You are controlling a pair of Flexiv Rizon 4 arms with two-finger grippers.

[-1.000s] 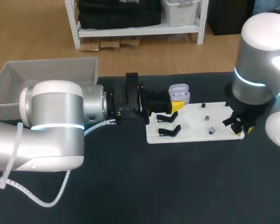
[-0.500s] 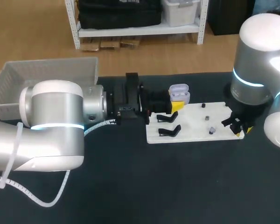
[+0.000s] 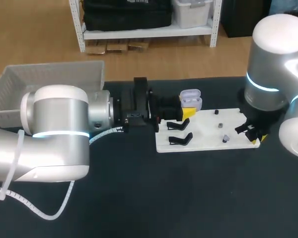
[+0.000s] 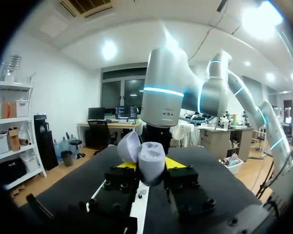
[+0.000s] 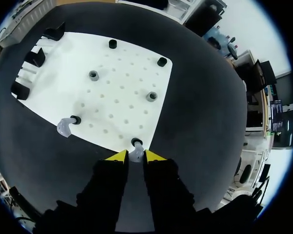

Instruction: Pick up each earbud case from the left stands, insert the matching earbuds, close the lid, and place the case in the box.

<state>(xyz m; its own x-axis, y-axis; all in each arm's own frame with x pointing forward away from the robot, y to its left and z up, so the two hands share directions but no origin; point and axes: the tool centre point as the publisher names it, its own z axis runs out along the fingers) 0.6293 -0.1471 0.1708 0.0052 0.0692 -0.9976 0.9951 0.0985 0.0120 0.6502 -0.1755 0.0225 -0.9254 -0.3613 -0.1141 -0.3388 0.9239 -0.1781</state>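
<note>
The table [image 3: 139, 198] is black. The white board [image 5: 112, 92] has rows of dots. The case [image 3: 190, 98] is pale purple. The right gripper [image 5: 132, 157] has yellow tips.

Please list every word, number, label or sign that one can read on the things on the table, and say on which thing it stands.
No text on the table can be read.
On the earbud case, held open in the left claw: no print shows.
On the white board: none, only plain holes and pegs.
On the basket: none.
</note>
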